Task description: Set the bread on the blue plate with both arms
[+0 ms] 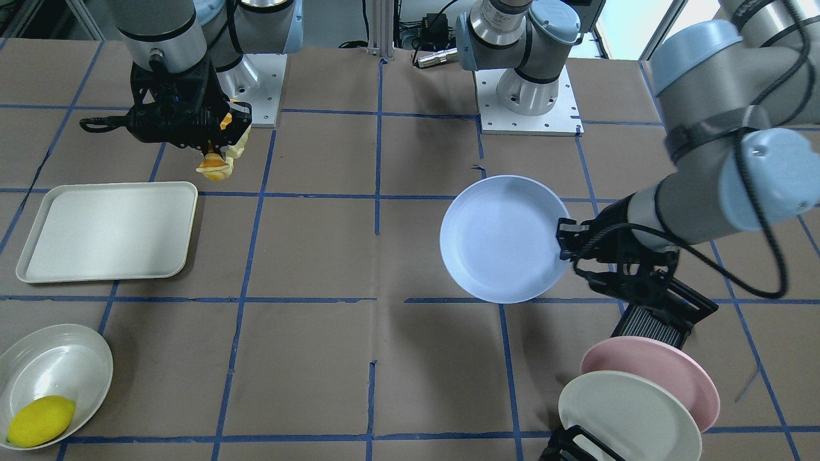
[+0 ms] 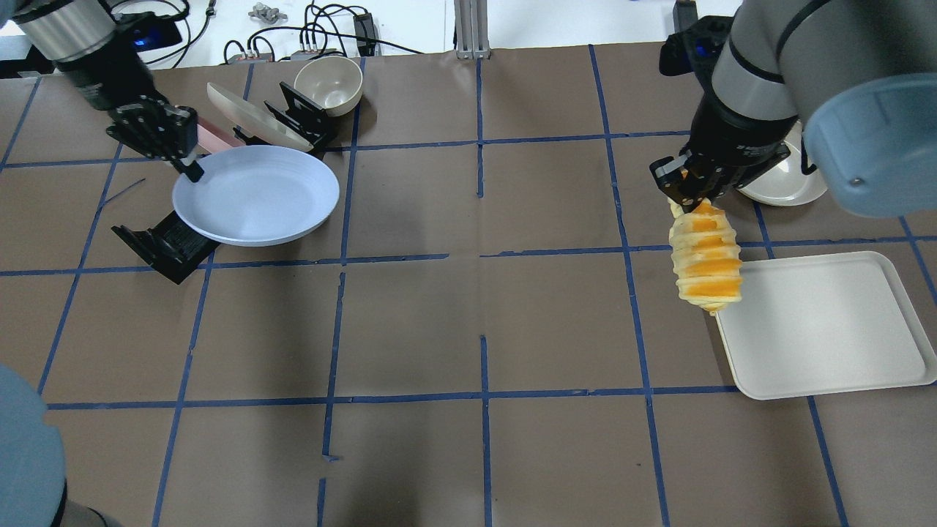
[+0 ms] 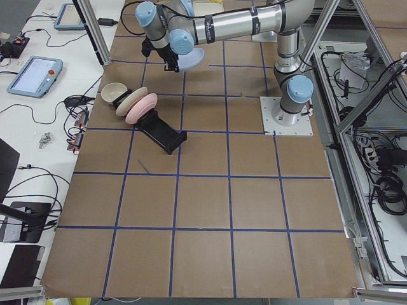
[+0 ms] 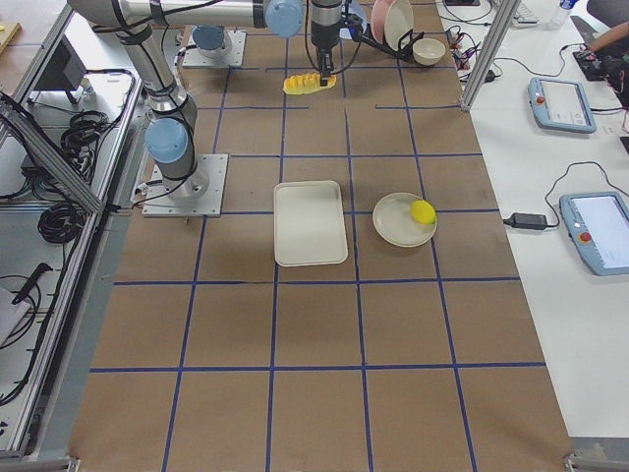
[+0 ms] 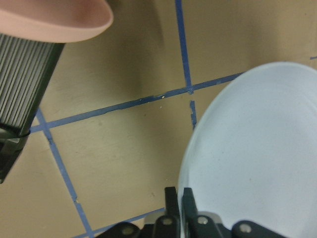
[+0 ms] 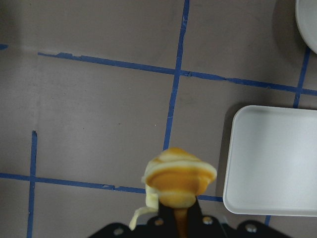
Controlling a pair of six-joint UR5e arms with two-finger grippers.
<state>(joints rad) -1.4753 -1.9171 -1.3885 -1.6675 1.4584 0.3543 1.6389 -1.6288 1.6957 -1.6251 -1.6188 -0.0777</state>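
My right gripper [image 2: 684, 192] is shut on one end of the striped orange and pale-yellow bread [image 2: 705, 258] and holds it in the air, sticking out sideways beside the white tray; the bread also shows in the front view [image 1: 221, 157] and the right wrist view [image 6: 179, 177]. My left gripper [image 2: 192, 167] is shut on the rim of the blue plate [image 2: 256, 194] and holds it lifted and tilted above the table, also in the front view [image 1: 503, 238] and the left wrist view [image 5: 257, 153]. The two grippers are far apart.
A white tray [image 2: 827, 322] lies under the right arm's side. A white plate holds a yellow lemon [image 1: 40, 419]. A black dish rack [image 2: 165, 249] holds a pink plate [image 1: 653, 374] and a cream plate [image 1: 631, 416]. A beige bowl [image 2: 329, 84] sits at the back.
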